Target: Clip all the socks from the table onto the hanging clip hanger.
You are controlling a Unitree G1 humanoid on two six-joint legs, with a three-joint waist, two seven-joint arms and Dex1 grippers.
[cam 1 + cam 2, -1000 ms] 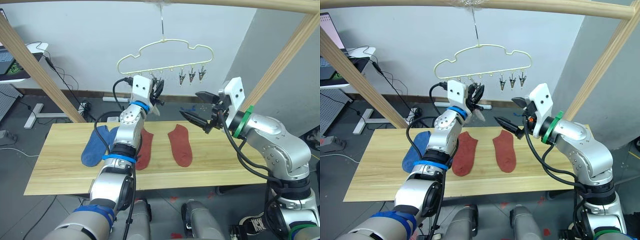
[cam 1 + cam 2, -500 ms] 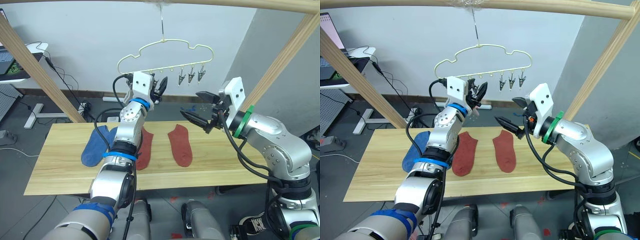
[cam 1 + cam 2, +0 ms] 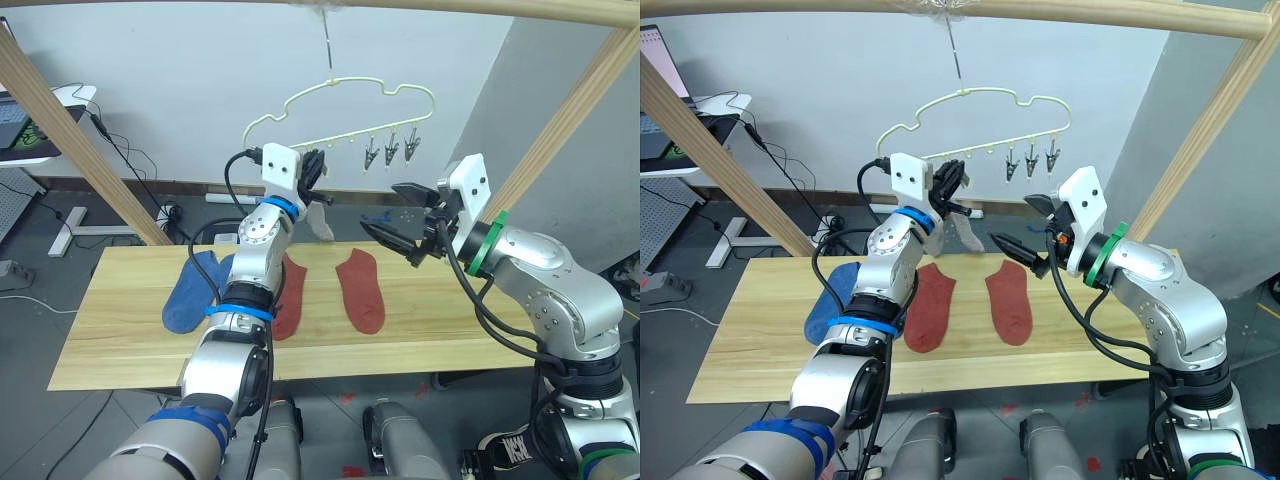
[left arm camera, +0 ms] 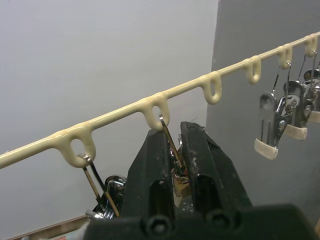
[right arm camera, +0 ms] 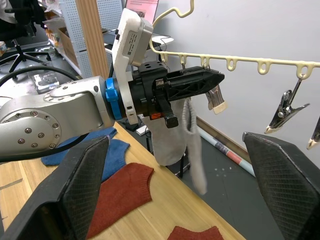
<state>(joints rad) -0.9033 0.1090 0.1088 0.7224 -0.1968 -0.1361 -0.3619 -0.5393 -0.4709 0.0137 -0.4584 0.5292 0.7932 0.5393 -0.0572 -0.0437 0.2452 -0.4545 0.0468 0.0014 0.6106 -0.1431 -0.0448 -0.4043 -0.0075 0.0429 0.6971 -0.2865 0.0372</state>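
The left gripper (image 4: 176,165) is clamped on a clip (image 4: 172,150) of the clip hanger (image 3: 345,92), squeezing it for the grey sock (image 5: 175,130) hanging beneath. The right gripper (image 3: 398,215) waits nearby with fingers spread, holding nothing.

clip hanger (image 3: 345,112) above worktop (image 3: 120,330) | four socks (image 3: 360,292) in row on worktop | two socks (image 5: 172,131) hanging under hanger bar

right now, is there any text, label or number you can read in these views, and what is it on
No text here can be read.
Printed label on the white camera housing at the left wrist: too small to read.
Laptop screen at the far left: too blurred to read.
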